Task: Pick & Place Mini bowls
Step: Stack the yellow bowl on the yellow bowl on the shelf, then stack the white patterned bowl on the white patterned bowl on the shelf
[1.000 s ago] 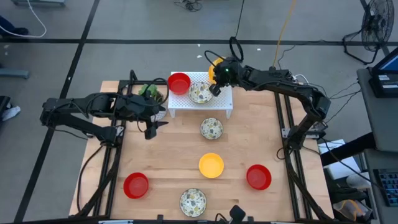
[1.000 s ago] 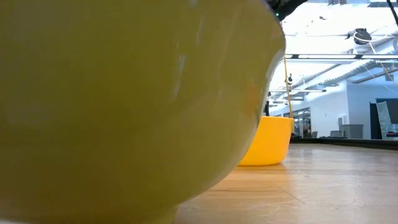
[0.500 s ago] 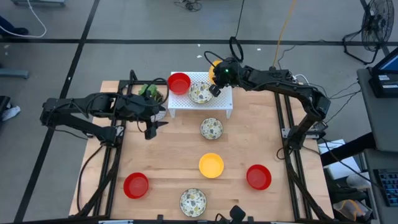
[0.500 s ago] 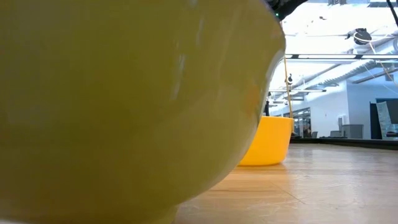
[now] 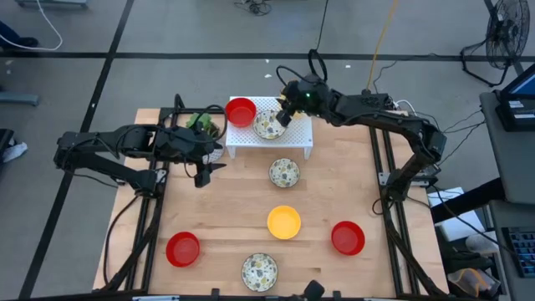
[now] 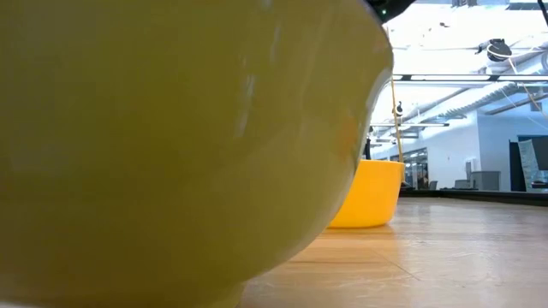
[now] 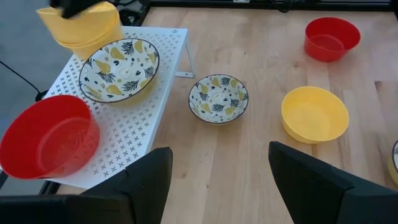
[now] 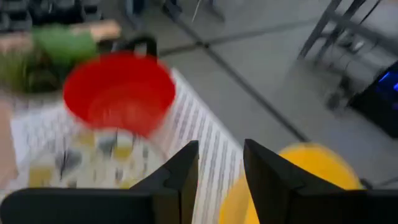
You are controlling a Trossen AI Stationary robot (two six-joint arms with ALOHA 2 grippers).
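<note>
Overhead, the right gripper (image 5: pixel 288 107) reaches across the white perforated rack (image 5: pixel 269 139), fingers parted above a yellow bowl (image 7: pixel 81 25). Left gripper (image 5: pixel 203 176) hangs released over the wooden bench (image 5: pixel 234 217).

Wooden counter (image 5: pixel 234 209): white perforated rack (image 5: pixel 297 144), potted plant (image 5: pixel 201 122), two patterned bowls (image 5: pixel 284 172), yellow bowl (image 5: pixel 283 221), two red bowls (image 5: pixel 348 237).

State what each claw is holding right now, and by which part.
Nothing is held. The right claw is closing above the white rack, beside a yellow bowl lying there. The left claw hangs open and empty over the table.
</note>
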